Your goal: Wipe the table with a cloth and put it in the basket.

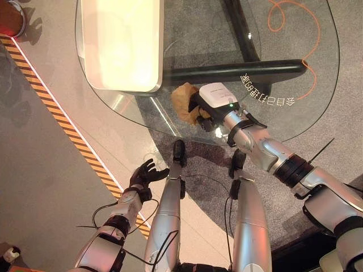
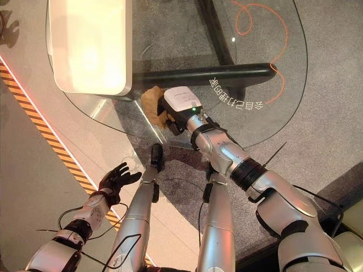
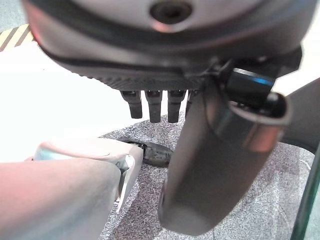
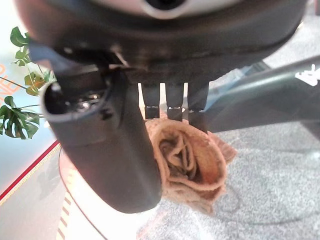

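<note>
resting on the glass table (image 1: 295,122) near its front edge, the right hand (image 1: 199,105) is seen with its fingers (image 4: 175,107) curled down onto a crumpled tan cloth (image 1: 184,102), which is gripped between them and the thumb (image 4: 105,150). in the right wrist view the cloth (image 4: 187,162) is shown bunched into loose folds just past the fingers, lying on the glass. a white tray-like basket (image 1: 122,45) is set on the table just beside the cloth, on the far left side, though whether the two touch cannot be told. an orange line (image 1: 295,28) is seen printed on the glass at the far right. the left hand (image 1: 144,173) is held low beside the table, well apart from the cloth, with its fingers (image 3: 152,105) spread and holding nothing. a yellow-and-black striped strip (image 1: 62,122) is laid along the floor to the left.
</note>
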Controlling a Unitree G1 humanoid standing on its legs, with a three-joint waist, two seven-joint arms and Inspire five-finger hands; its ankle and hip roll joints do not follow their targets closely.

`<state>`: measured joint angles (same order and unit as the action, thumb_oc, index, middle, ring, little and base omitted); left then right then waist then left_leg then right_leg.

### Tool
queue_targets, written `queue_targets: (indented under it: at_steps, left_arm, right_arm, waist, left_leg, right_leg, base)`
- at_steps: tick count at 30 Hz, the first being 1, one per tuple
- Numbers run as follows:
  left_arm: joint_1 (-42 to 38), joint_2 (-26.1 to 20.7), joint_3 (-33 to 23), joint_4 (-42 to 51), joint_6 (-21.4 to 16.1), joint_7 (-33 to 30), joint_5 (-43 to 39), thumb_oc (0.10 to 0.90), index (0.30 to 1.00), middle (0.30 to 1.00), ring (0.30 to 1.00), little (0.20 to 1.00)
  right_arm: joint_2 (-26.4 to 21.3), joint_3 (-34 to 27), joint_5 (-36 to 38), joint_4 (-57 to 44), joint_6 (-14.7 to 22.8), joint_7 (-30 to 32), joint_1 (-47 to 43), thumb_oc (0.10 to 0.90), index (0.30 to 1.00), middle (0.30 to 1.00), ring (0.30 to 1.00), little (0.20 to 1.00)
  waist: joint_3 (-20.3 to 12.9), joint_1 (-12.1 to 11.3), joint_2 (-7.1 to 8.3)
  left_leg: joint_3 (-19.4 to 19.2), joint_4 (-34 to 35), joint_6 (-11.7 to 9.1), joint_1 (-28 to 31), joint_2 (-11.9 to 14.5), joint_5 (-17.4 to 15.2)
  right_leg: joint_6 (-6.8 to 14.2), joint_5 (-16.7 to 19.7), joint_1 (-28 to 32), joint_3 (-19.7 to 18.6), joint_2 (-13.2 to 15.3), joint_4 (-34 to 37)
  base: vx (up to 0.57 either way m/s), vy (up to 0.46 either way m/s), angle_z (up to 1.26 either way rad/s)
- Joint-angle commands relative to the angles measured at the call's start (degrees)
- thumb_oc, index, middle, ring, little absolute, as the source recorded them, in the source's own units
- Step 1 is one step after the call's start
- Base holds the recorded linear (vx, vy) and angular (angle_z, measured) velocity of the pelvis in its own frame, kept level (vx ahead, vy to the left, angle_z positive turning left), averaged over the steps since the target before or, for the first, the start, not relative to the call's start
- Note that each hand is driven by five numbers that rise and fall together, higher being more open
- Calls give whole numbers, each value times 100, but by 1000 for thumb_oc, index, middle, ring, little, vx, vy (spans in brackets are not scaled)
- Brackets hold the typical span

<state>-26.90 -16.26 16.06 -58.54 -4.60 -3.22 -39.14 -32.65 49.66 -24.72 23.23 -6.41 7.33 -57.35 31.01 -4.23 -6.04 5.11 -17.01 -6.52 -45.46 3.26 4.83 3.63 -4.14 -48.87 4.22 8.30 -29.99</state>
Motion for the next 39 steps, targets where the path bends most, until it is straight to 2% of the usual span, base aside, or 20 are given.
queue_targets:
  at_steps: [1,5,7,16,23,32,39]
  left_arm:
    - [61,-16,-120,-325,-220,-160,26,800,900,900,900,900]
    - [52,-53,-203,-316,-333,-240,-103,800,900,900,900,900]
    - [16,-59,-314,-233,-434,-472,-225,800,900,900,900,900]
    - [-145,-188,-650,224,-875,-1185,-314,800,900,900,900,900]
    - [-214,-407,-1101,527,-1326,-1626,-734,800,900,900,900,900]
    - [-205,-587,-1439,1433,-1888,-1671,-1047,800,900,900,900,900]
    - [-230,-617,-1739,2101,-2250,-1954,-1096,800,900,900,900,900]
  right_arm:
    - [536,-9,145,-918,424,397,-97,100,300,300,300,200]
    - [570,-162,316,-675,319,851,-70,100,300,300,300,200]
    - [689,-404,496,-471,277,1200,-80,100,300,300,300,200]
    - [788,-947,927,-367,150,1791,-173,100,300,300,300,200]
    - [728,-1596,1794,-125,242,2641,-220,100,300,300,300,200]
    - [601,-2275,2105,-664,489,2981,206,100,300,300,300,200]
    - [640,-2727,2116,-1340,767,2920,665,100,300,300,300,200]
  waist:
    - [-122,-42,166]
    - [-122,-46,168]
    - [-122,-57,164]
    - [-122,-105,153]
    - [-122,-122,106]
    - [-122,-69,86]
    - [-122,5,87]
  left_leg:
    - [-460,-175,563,51,-711,-216]
    - [-458,-191,564,65,-703,-222]
    - [-437,-203,558,83,-688,-226]
    - [-388,-201,549,146,-690,-211]
    - [-366,-159,553,288,-677,-230]
    - [-368,-125,587,430,-692,-278]
    - [-399,-94,601,518,-699,-303]
  right_leg:
    - [-219,211,121,566,-530,555]
    - [-233,224,135,561,-531,562]
    - [-240,215,148,542,-535,532]
    - [-252,205,213,547,-507,501]
    - [-259,139,345,500,-487,466]
    - [-270,66,484,449,-490,449]
    - [-268,10,575,415,-487,447]
  base:
    - [0,0,0]
    - [0,0,0]
    - [0,0,0]
    - [0,0,0]
    - [1,11,0]
    - [4,15,0]
    - [5,12,-1]
